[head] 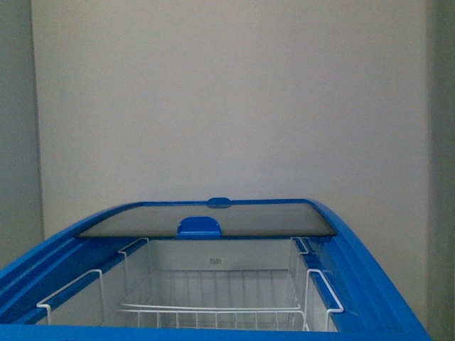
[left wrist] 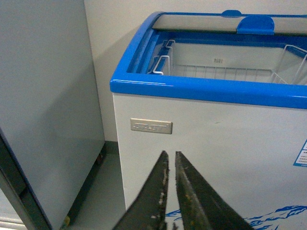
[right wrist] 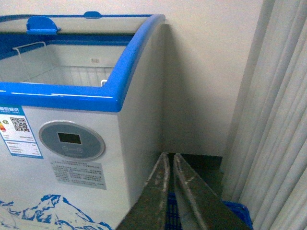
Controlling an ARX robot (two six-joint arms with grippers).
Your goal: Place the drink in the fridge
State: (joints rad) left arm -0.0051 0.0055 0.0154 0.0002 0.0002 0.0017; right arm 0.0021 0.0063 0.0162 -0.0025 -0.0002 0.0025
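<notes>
Both pincers, left (left wrist: 171,158) and right (right wrist: 169,160), are together and empty; locate the drink before approaching the open fridge (head: 213,332) at 12 o'clock.

Glossy blue plastic fridge (left wrist: 201,88) rim

My body camera looks level over the open white chest fridge with blue rim (head: 370,256), close, toward the wall at 12 o'clock. My left wrist camera faces its front left corner; my right, the front right. All three share its white wire baskets (head: 213,309).
</notes>
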